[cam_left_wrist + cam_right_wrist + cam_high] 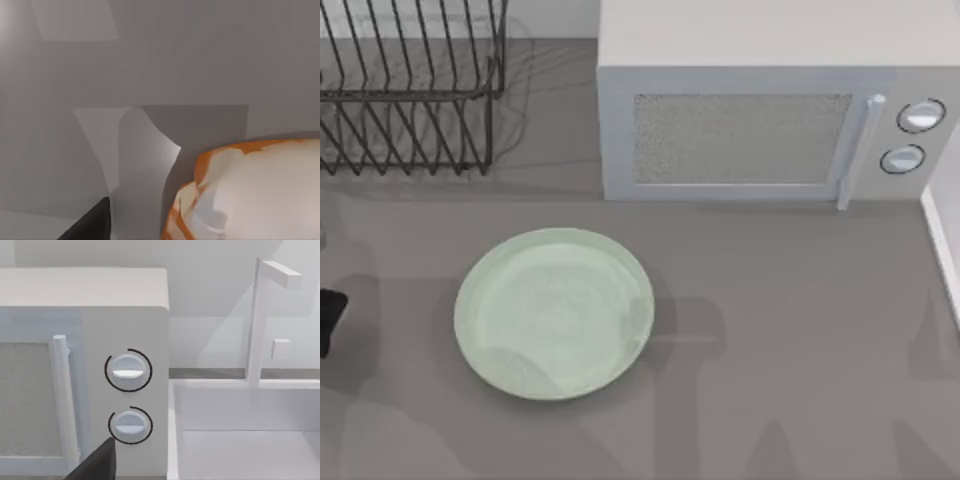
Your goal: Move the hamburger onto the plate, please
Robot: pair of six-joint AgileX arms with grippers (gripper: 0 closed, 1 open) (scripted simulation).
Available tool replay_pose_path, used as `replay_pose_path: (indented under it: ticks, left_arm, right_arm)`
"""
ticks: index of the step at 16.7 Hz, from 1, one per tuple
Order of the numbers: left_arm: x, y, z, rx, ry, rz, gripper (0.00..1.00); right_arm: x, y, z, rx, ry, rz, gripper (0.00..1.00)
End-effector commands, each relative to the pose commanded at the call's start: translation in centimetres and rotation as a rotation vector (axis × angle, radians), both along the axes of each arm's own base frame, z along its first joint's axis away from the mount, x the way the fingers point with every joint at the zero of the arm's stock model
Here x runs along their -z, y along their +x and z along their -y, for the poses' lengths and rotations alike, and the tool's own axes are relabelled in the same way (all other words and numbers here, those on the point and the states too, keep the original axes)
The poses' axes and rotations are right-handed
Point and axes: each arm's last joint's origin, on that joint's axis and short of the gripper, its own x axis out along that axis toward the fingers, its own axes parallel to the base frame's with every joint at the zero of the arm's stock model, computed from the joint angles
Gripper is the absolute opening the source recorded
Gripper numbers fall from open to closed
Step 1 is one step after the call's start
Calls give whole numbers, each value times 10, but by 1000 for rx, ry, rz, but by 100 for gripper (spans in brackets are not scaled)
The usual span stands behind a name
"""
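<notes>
The hamburger (250,195) looms close in the left wrist view, a pale bun with orange bits along its edge, resting on the grey table. A dark part of my left gripper (90,222) sits beside it with a gap between them. In the top view my left gripper (328,320) is a dark shape at the table's far left edge, level with the plate. The plate (555,313) is large, round and pale mint green, lying left of centre with nothing on it. A dark part of my right gripper (97,465) faces the microwave's knobs.
A white microwave (760,110) stands at the back, its door shut, handle (855,150) and two knobs (127,371) on its right. A black wire dish rack (410,90) fills the back left corner. A white sink (240,440) with a faucet (260,315) lies at the right edge.
</notes>
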Motion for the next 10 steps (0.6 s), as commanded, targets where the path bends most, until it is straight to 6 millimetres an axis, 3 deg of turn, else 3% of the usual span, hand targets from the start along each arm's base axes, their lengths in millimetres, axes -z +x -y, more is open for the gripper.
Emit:
replay_pose_path:
  ticks: [1,10]
  left_arm:
    - [0,0,0,0,0,0,100]
    - [0,0,0,0,0,0,32]
  right_arm:
    - [0,0,0,0,0,0,100]
    - [0,0,0,0,0,0,100]
